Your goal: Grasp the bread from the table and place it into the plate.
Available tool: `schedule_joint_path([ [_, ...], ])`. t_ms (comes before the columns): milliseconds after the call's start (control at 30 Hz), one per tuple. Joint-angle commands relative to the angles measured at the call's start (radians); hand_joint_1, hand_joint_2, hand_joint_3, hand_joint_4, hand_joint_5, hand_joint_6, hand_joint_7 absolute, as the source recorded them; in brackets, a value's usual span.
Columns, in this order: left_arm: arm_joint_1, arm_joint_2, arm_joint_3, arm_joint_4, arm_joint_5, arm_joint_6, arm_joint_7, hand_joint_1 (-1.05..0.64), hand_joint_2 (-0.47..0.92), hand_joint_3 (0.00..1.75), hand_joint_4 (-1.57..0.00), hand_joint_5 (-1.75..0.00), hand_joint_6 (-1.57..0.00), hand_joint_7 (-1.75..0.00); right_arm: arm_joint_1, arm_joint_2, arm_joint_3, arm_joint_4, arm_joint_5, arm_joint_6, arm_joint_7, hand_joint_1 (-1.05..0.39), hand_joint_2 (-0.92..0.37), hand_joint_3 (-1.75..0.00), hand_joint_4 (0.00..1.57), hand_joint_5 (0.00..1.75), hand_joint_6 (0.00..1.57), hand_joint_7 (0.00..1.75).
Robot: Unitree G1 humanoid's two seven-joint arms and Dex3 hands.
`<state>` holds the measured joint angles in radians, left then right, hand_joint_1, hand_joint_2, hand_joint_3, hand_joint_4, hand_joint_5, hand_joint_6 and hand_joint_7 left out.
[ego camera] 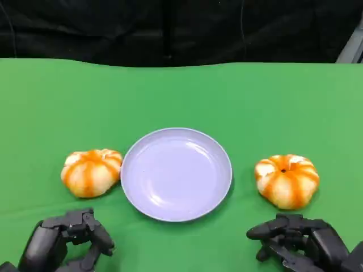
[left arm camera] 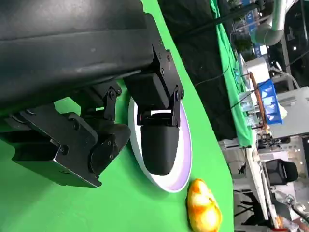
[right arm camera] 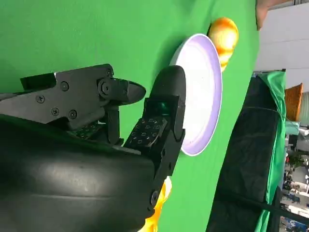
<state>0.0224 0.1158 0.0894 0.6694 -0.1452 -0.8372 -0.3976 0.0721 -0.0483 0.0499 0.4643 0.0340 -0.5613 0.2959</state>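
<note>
Head view: lavender plate [ego camera: 176,173] centred on green table [ego camera: 181,96]; left bun [ego camera: 91,172] just beside its rim, right bun [ego camera: 287,180] near the opposite side. Left hand [ego camera: 65,241] below left bun, apart from it, fingers curled, holding nothing; right hand [ego camera: 298,239] just below right bun, fingers apart, holding nothing. Both hands cut off by frame edge. Left wrist view: fingers [left arm camera: 159,140] hide part of plate [left arm camera: 186,159]; bun [left arm camera: 203,208] beyond. Right wrist view: far bun [right arm camera: 224,35] behind plate [right arm camera: 203,92]; near bun [right arm camera: 159,205] mostly hidden under hand's shell.
</note>
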Motion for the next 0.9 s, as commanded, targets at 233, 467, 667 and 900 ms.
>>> schedule_joint_path([
  [233, -0.008, 0.01, 0.018, 0.014, 0.017, -0.03, 0.038, 0.16, 0.62, 1.02, -0.88, -1.35, -1.0, -1.08, -0.009, -0.011, -0.01, 0.007, 0.009, -0.013, 0.0, -0.07, -0.92, -0.38, 0.81, 1.18, 1.05, 0.41],
  [467, -0.012, 0.013, 0.022, 0.034, 0.034, -0.053, 0.064, 0.07, 0.8, 0.51, -0.81, -0.92, -1.08, -0.42, -0.007, -0.012, -0.01, 0.007, 0.006, -0.013, -0.002, -0.06, -0.92, -0.38, 0.8, 1.17, 1.05, 0.41],
  [667, -0.011, 0.009, 0.02, 0.031, 0.027, -0.059, 0.066, -0.03, 0.92, 0.14, -0.91, -0.32, -1.02, -0.03, -0.006, -0.013, -0.012, 0.0, 0.009, -0.006, -0.002, -0.06, -0.92, -0.38, 0.8, 1.17, 1.05, 0.41],
  [900, -0.014, 0.008, 0.022, 0.03, 0.026, -0.061, 0.071, -0.29, 0.92, 0.1, -0.88, -0.09, -0.76, 0.0, -0.014, -0.014, -0.012, 0.012, 0.005, -0.012, -0.003, -0.06, -0.92, -0.39, 0.8, 1.18, 1.06, 0.42],
])
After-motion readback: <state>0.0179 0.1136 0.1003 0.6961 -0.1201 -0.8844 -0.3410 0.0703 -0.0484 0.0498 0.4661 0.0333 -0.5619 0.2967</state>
